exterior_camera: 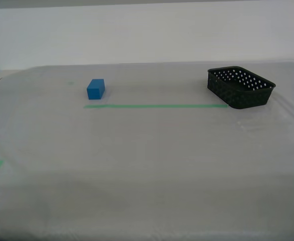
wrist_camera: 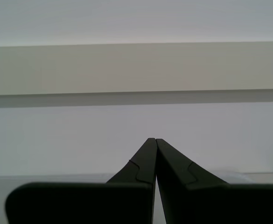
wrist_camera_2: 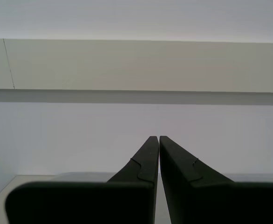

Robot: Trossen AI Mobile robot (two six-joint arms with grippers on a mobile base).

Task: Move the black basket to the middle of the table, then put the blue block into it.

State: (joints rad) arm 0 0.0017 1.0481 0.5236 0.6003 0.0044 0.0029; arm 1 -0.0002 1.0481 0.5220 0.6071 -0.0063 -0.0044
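The first gripper and second gripper are pressed together, empty, facing a wall; the blue block and black basket sit well apart on the table, away from both

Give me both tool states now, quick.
My first gripper: closed, holding nothing.
My second gripper: closed, holding nothing.

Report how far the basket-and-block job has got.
Nothing is done yet. The black basket sits at the exterior view's right end of the green tape line, not mid-table. The blue block rests on the table outside it. Nothing is in hand: my first gripper and second gripper are shut, empty. Both steps remain.
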